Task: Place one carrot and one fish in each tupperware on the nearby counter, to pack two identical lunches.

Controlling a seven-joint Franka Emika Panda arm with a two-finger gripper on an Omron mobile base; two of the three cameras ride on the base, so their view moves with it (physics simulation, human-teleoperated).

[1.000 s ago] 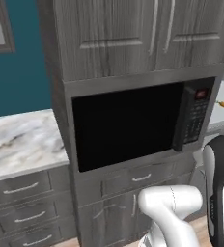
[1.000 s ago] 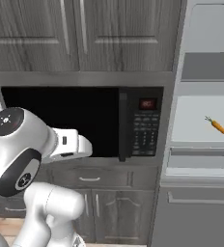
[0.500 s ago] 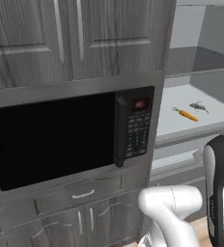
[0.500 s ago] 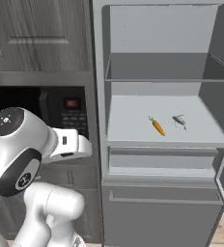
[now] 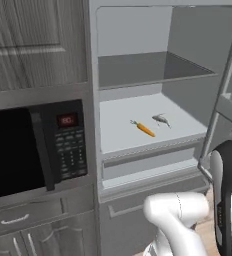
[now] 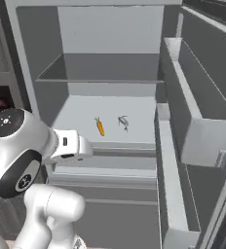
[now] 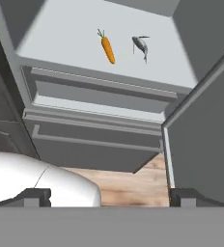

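One orange carrot [image 5: 145,129] with a small green top and one small silver-grey fish [image 5: 161,119] lie side by side, near each other but apart, on the pale grey middle shelf [image 5: 123,132] of an open fridge-like cabinet; seen from the left base camera the carrot is to the left of the fish. Above them is a second, darker grey shelf [image 5: 138,70], and below them a pale drawer front [image 6: 105,170]. To the right the cabinet's grey door [image 6: 193,121] stands swung open, with deep bins on its inner side. Left of the cabinet sits a black microwave [image 5: 33,150] set into dark grey wood-grain cupboards [image 5: 33,40]. From the hand camera, the white arm's tool [image 7: 109,198] has its two dark tips spread wide with nothing between them, low in front of the drawers over a wooden floor [image 7: 128,185].
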